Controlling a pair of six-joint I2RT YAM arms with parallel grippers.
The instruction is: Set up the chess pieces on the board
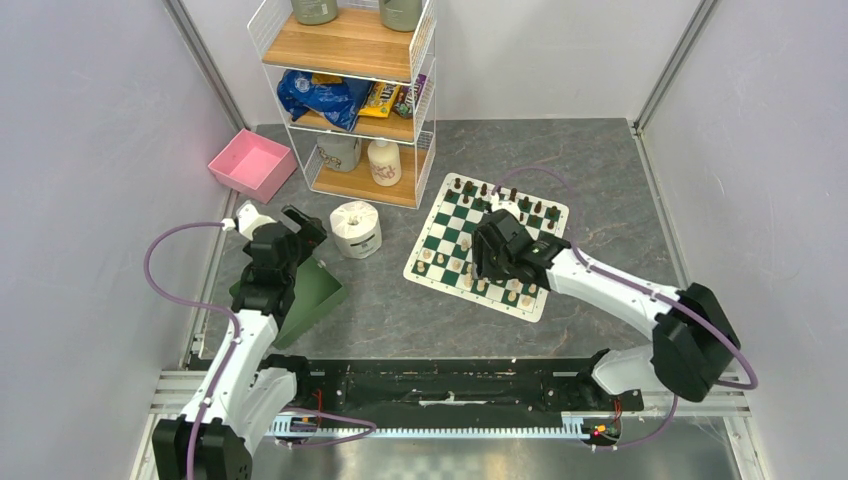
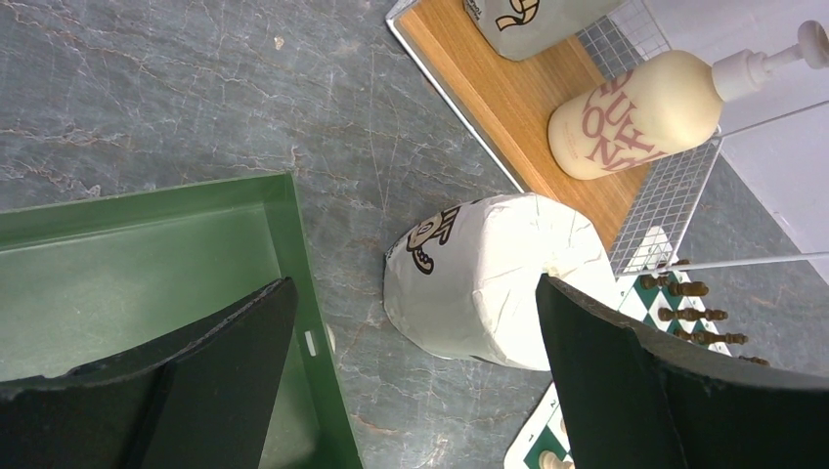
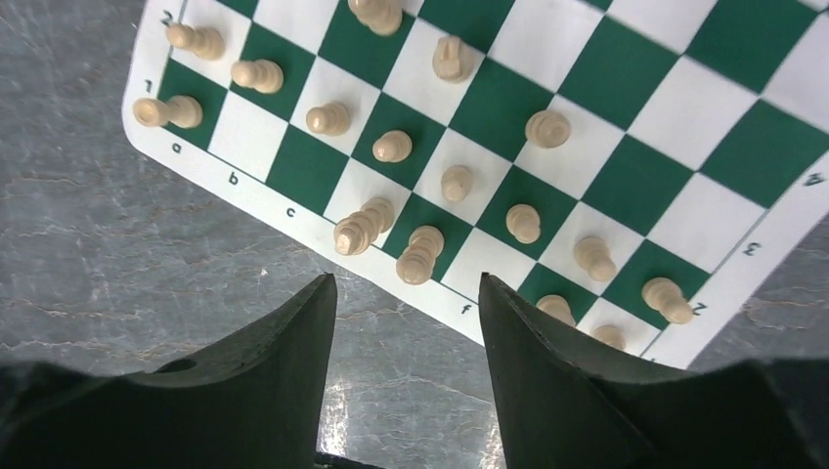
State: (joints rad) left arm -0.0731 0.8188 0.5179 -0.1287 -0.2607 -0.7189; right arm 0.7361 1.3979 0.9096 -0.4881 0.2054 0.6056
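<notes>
Chess pieces (image 3: 457, 183) in cream stood mostly in the two ranks along the near edge of the board (image 1: 447, 228), with a few more cream ones further in toward the middle. The dark pieces (image 1: 470, 188) lined the far edge. The board lay flat on the counter (image 1: 400, 310), right of the toilet roll (image 1: 356, 228) and just in front of the wire shelf rack (image 1: 350, 100).

The right gripper (image 3: 406, 283) hung over the board's near edge on the cream side, its jaws apart with nothing between them. In the wrist view, two tall cream pieces sat just beyond the gap.

The left gripper (image 2: 415, 293) hovered well apart from the board, above the rim of the green bin (image 2: 283, 225), its jaws spread wide and empty. A pink tray (image 1: 250, 165) sat against the left wall, and a pump bottle (image 2: 635, 112) stood on the rack's lowest shelf.
</notes>
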